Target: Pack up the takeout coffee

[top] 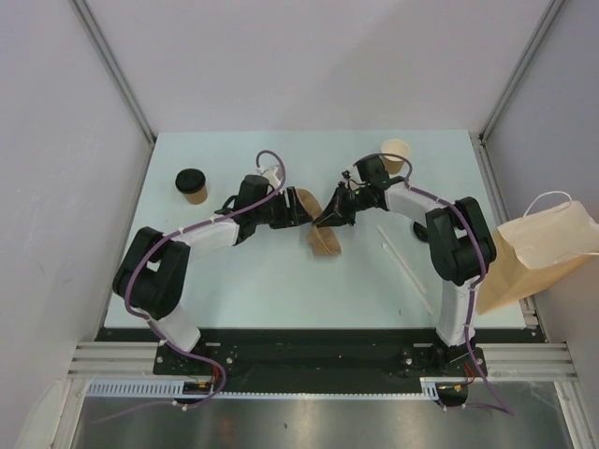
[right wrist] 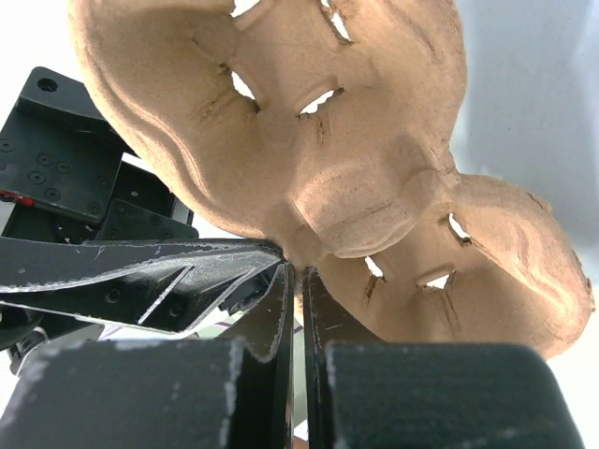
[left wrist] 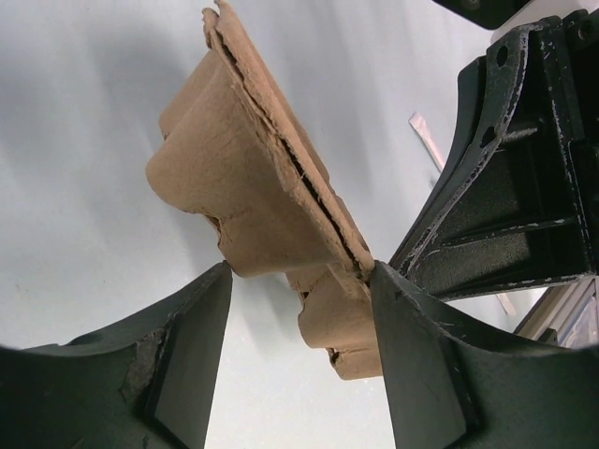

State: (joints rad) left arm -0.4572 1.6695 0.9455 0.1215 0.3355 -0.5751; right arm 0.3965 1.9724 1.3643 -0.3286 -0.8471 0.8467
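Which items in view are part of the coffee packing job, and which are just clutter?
Job:
- lidded cup
- open cup, no lid on it
- cup carrier, held by right gripper
- paper bag, probably the destination

Lying about:
- thin white stick, flat between carrier and bag

Carrier [top: 325, 239] mid-table btwn lidded cup [top: 191, 185] & open cup [top: 396, 155].

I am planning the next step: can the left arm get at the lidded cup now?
Probably not yet: the left gripper seems to be just letting go of the cup carrier. Nothing stands between it and the lidded cup, so after letting go, likely yes.
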